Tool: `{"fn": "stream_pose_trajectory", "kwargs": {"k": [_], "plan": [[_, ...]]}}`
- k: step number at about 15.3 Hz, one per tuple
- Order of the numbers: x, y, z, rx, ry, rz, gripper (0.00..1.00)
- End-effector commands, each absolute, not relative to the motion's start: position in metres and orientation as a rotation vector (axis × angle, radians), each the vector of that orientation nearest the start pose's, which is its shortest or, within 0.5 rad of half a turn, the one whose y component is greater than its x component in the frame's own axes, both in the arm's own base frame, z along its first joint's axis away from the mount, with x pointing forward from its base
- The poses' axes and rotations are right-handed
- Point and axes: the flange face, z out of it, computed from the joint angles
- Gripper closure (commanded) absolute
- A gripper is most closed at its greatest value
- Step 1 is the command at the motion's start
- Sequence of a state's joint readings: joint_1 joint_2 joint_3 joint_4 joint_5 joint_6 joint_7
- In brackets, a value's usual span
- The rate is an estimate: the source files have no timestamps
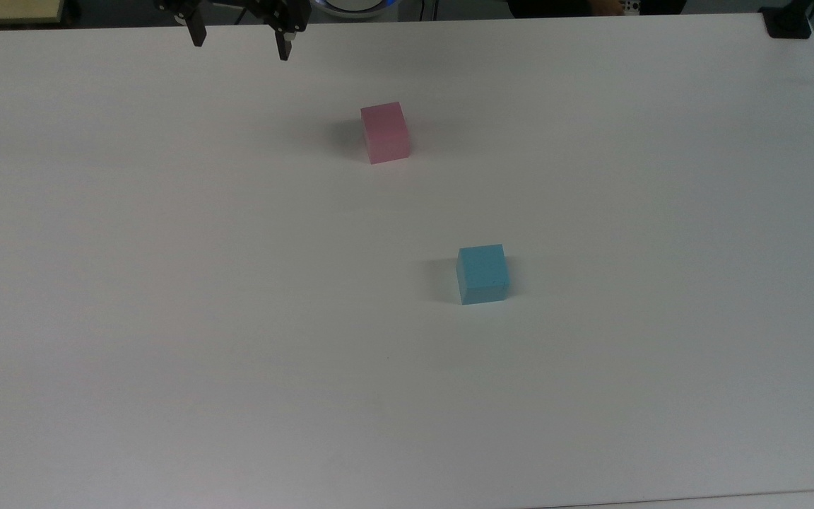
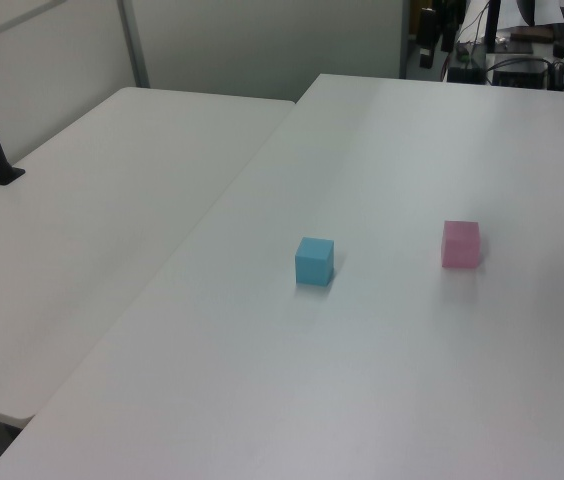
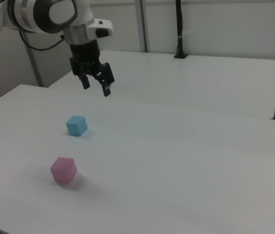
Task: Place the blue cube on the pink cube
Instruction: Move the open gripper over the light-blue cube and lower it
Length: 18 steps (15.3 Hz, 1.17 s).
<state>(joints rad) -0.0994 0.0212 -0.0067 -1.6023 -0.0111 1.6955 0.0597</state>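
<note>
Blue cube (image 1: 482, 273) sits mid-table, well apart from everything; going left to right in the top view I log the gripper (image 1: 240, 44) aloft, fingers spread and empty; then pink cube (image 1: 385, 132); neither block carries lettering.

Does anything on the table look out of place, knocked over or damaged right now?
Nothing stands out. The blue cube and the pink cube both sit flat on the white table, apart from each other and looking intact. The gripper hangs open above the table, holding nothing.
</note>
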Motion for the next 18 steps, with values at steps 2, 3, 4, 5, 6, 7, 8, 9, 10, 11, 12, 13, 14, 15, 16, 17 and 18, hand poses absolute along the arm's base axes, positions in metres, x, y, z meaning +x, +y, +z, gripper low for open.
{"fn": "stream_pose_trajectory", "kwargs": {"k": [2, 3, 4, 5, 6, 7, 8, 9, 10, 11, 12, 13, 14, 15, 16, 17, 18], "plan": [[0.567, -0.025, 0.606, -3.209, 0.095, -0.064, 0.00], [0.568, -0.024, 0.602, -3.226, 0.086, -0.053, 0.00], [0.571, -0.023, 0.599, -3.230, 0.084, -0.051, 0.00], [0.577, -0.019, 0.589, -3.227, 0.085, -0.032, 0.00], [0.584, -0.008, 0.575, -3.229, 0.053, -0.007, 0.00], [0.594, 0.002, 0.558, -3.229, 0.022, 0.012, 0.00], [0.604, 0.005, 0.548, -3.225, 0.007, -0.030, 0.00], [0.608, 0.007, 0.542, -3.241, -0.018, -0.036, 0.00], [0.610, 0.014, 0.535, -3.270, -0.052, -0.023, 0.00], [0.611, 0.019, 0.532, -3.275, -0.065, -0.020, 0.00], [0.614, 0.025, 0.524, -3.271, -0.081, -0.013, 0.00], [0.618, 0.031, 0.519, -3.264, -0.095, -0.021, 0.00], [0.621, 0.037, 0.513, -3.246, -0.101, -0.034, 0.00], [0.624, 0.042, 0.508, -3.208, -0.092, -0.043, 0.00], [0.625, 0.046, 0.504, -3.154, -0.066, -0.048, 0.00], [0.627, 0.053, 0.501, -3.083, -0.035, -0.089, 0.01], [0.628, 0.061, 0.496, -3.053, -0.032, -0.122, 0.03]]}}
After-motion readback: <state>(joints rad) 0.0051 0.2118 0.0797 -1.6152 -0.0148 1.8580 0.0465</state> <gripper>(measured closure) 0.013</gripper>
